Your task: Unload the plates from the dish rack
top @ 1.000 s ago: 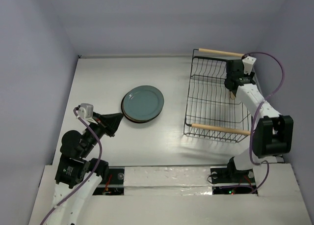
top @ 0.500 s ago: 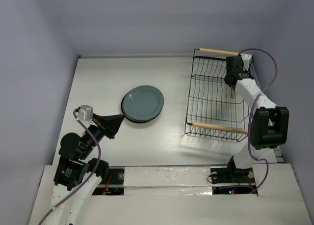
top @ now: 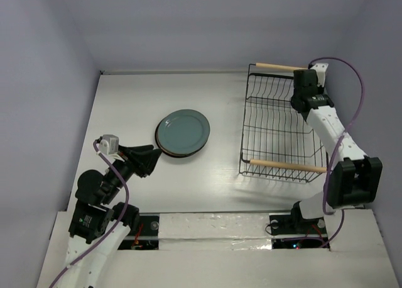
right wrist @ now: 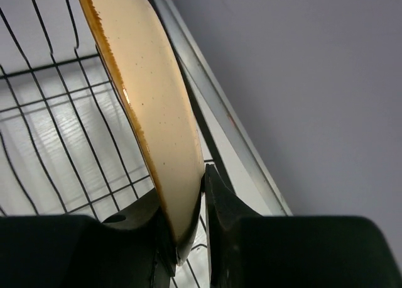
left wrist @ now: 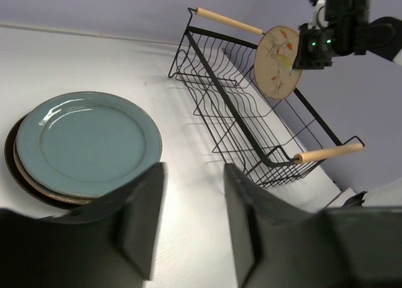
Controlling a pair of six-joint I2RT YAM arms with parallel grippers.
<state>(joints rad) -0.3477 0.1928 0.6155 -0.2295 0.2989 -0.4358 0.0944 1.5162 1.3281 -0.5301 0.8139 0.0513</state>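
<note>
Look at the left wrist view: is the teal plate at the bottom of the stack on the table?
No, the teal plate lies on top, with darker plates peeking out beneath its left edge.

You have soft, even light from above: the white tabletop (top: 125, 105) is bright but not blown out. The black wire dish rack (top: 276, 131) casts only a faint shadow. A small glare streak sits on the teal round plate (right wrist: 157, 124); the left gripper's dark fingers (left wrist: 141, 219) look blurred, close up.
</note>
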